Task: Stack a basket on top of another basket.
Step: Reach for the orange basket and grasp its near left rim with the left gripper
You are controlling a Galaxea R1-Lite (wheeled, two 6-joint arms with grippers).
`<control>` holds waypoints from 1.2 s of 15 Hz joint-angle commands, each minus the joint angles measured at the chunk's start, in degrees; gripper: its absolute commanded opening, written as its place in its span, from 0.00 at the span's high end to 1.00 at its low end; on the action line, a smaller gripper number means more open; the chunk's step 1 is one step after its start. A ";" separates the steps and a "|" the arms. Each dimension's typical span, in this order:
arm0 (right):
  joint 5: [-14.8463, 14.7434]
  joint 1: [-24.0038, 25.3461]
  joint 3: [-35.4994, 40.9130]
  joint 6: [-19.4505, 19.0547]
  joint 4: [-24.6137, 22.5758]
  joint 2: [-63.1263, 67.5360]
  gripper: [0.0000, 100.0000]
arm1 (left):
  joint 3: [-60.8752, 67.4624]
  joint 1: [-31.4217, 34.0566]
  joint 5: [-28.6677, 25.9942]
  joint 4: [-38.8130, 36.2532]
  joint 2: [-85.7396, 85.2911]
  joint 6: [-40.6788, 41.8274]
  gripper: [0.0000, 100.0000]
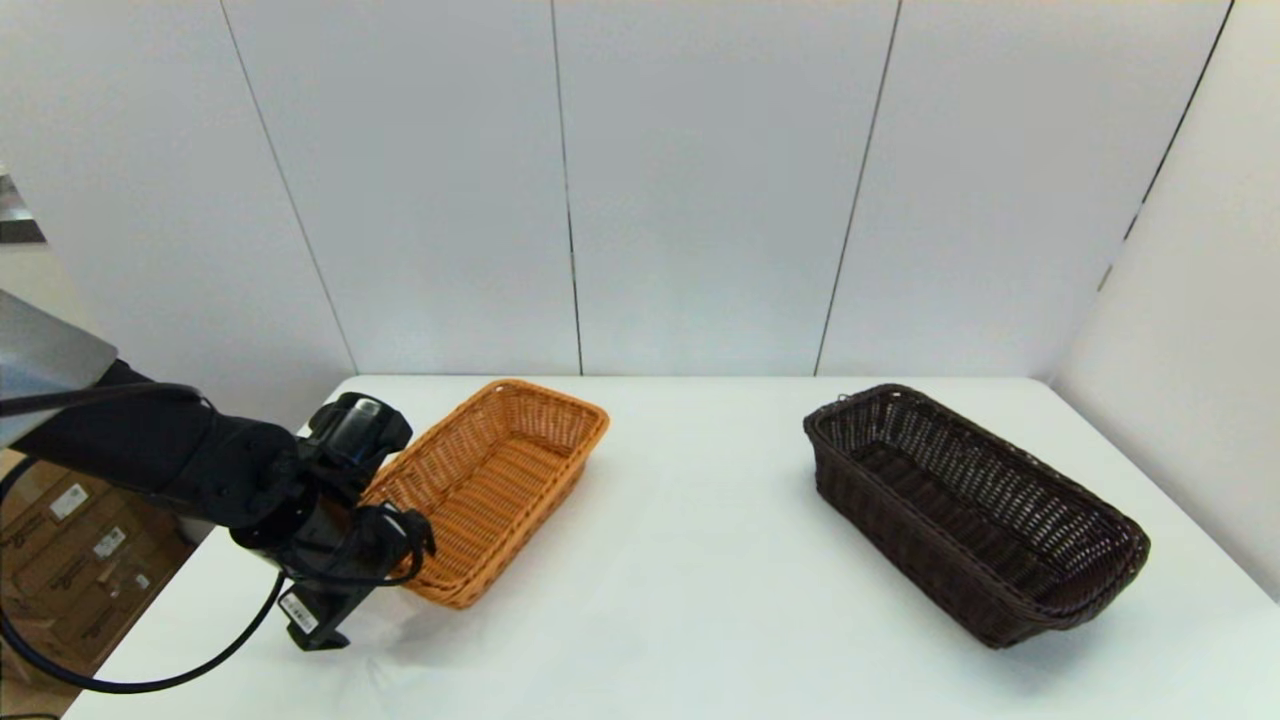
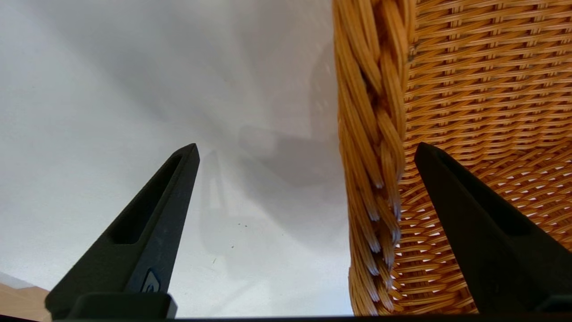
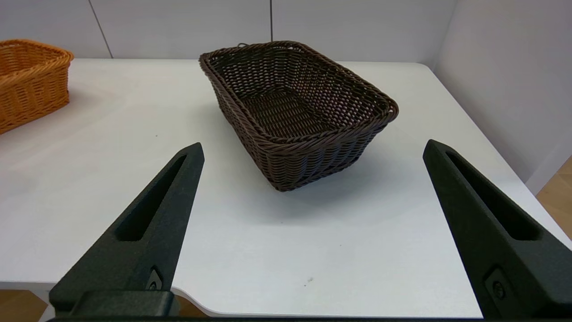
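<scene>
Our left gripper (image 2: pixel 304 156) straddles, fingers wide, the orange-tan rectangular woven wicker basket (image 1: pixel 490 487)'s braided rim, gripping nothing; next we close. Our right gripper (image 3: pixel 313 150), also spread and empty, is parked short of the dark brown rectangular woven wicker basket (image 3: pixel 297 112).

Dark brown basket (image 1: pixel 975 515) is set upright at desk right; orange basket (image 1: pixel 495 485) is set upright, well apart, at left.

The left claw (image 2: pixel 306 152) is spread wide, with its two black fingers (image 2: pixel 147 232) rising from the lower edge of the frame. The orange basket (image 2: pixel 482 76) fills the right side of the frame. Its braided rim (image 2: pixel 371 147) runs from top to bottom between the two fingers. One finger stands over the white table (image 2: pixel 134 89) outside the basket. The other finger stands over the woven interior, inside the rim. Neither finger visibly touches the rim.
</scene>
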 commanded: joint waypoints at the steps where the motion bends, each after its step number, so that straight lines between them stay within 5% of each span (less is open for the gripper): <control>1: 0.02 -0.04 0.00 -0.02 -0.06 -0.02 0.00 | -0.01 0.00 -0.07 0.10 -0.05 -0.40 0.00; 18: 0.02 -0.04 0.00 0.07 -0.06 -0.02 0.00 | 0.08 0.00 -0.16 0.10 -0.05 -0.31 0.00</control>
